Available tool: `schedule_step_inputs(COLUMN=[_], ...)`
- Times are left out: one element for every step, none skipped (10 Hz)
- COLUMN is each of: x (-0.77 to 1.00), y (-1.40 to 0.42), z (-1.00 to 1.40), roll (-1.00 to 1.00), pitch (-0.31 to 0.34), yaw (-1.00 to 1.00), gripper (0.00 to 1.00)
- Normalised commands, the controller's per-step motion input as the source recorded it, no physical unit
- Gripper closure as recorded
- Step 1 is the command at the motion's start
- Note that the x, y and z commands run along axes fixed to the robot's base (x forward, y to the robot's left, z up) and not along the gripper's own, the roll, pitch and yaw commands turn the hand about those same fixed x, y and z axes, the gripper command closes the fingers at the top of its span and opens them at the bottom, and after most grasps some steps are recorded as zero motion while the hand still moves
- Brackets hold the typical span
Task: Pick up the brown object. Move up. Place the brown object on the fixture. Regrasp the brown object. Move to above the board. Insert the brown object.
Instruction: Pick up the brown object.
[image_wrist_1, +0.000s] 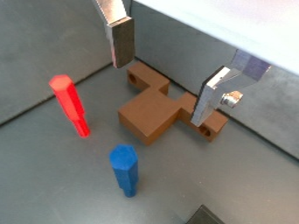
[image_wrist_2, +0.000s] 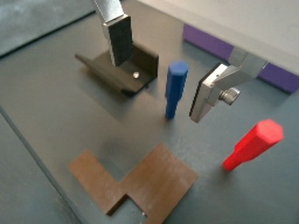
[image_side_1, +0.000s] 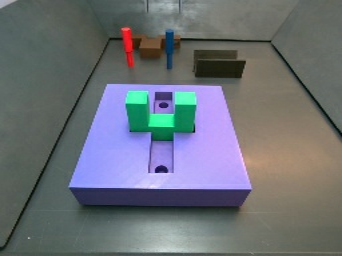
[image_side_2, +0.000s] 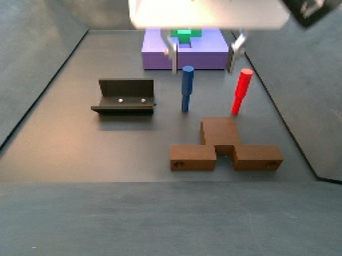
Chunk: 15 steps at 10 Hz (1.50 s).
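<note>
The brown object (image_wrist_1: 149, 115) is a flat T-shaped piece with holes in its arm ends. It lies on the grey floor near the red and blue pegs, and also shows in a side view (image_side_2: 222, 146). My gripper (image_wrist_1: 167, 74) is open and empty. It hangs well above the floor (image_side_2: 203, 50), over the brown object in a wrist view, touching nothing. The fixture (image_wrist_2: 117, 70) stands apart on the floor (image_side_2: 124, 97). The purple board (image_side_1: 160, 135) carries a green U-shaped block (image_side_1: 160, 110).
A red peg (image_side_2: 242, 92) and a blue peg (image_side_2: 187, 88) stand upright between the brown object and the board. Grey walls enclose the floor on all sides.
</note>
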Motion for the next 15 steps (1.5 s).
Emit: schedule_step_inputs(x=[-0.05, -0.15, -0.11, -0.07, -0.15, -0.09, -0.07, -0.09, -0.12, -0.17, -0.21, -0.20, -0.11, -0.11, -0.15], y=[0.05, 0.05, 0.02, 0.06, 0.10, 0.11, 0.11, 0.09, 0.07, 0.07, 0.07, 0.07, 0.07, 0.11, 0.13], z=[-0.57, -0.55, -0.48, -0.47, -0.47, -0.43, -0.34, -0.26, -0.20, -0.13, -0.10, -0.09, -0.09, -0.14, -0.19], roll=[0.00, -0.06, -0.08, -0.11, -0.14, -0.16, -0.22, -0.23, -0.23, -0.22, -0.21, -0.21, -0.22, -0.27, -0.27], pitch=[-0.106, -0.154, -0.156, -0.130, -0.167, -0.134, -0.147, -0.150, -0.156, -0.171, -0.181, -0.179, -0.179, -0.230, -0.247], yaw=[-0.11, -0.18, -0.18, -0.17, -0.15, -0.11, -0.05, 0.00, 0.00, -0.02, -0.03, -0.05, -0.09, -0.17, -0.16], gripper=[0.00, 0.00, 0.00, 0.00, 0.00, 0.00, 0.00, 0.00, 0.00, 0.00, 0.00, 0.00, 0.00, 0.00, 0.00])
